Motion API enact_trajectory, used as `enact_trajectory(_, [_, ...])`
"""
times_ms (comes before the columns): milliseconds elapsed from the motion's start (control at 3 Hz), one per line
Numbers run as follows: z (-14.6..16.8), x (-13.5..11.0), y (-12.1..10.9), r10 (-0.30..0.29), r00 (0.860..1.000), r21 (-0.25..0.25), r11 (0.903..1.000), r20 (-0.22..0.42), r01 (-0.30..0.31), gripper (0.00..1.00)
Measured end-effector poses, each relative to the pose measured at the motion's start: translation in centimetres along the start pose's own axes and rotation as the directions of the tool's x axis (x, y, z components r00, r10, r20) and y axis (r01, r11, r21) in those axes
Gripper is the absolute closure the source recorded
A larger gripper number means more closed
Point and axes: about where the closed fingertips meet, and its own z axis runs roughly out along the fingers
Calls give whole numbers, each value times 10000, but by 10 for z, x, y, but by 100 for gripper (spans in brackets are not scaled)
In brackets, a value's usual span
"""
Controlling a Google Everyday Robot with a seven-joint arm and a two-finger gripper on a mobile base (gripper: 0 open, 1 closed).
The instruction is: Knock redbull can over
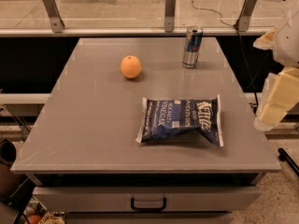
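The redbull can (pixel 192 46) stands upright near the far right of the grey table (pixel 93 125); it is slim, silver and blue with a small red mark. My gripper (pixel 270 113) is at the end of the cream-coloured arm at the right edge of the view. It hangs beside the table's right edge, well to the right of the can and nearer the camera, and touches nothing.
An orange (pixel 131 66) sits left of the can. A dark blue chip bag (pixel 182 120) lies flat toward the front of the table. A glass railing with metal posts (pixel 170 10) runs behind the table. A drawer handle (pixel 148 204) is below the front edge.
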Motion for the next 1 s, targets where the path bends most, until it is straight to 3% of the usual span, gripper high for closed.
enact_trajectory(333, [0, 0, 0, 0, 10000, 0, 10000, 0, 0, 0])
enact_trajectory(667, [3, 5, -29, 451, 9954, 471, 9977, 842, -492, 0])
enact_trajectory(1000, [4, 26, -109, 1526, 9398, 1415, 9688, 3057, -2034, 0])
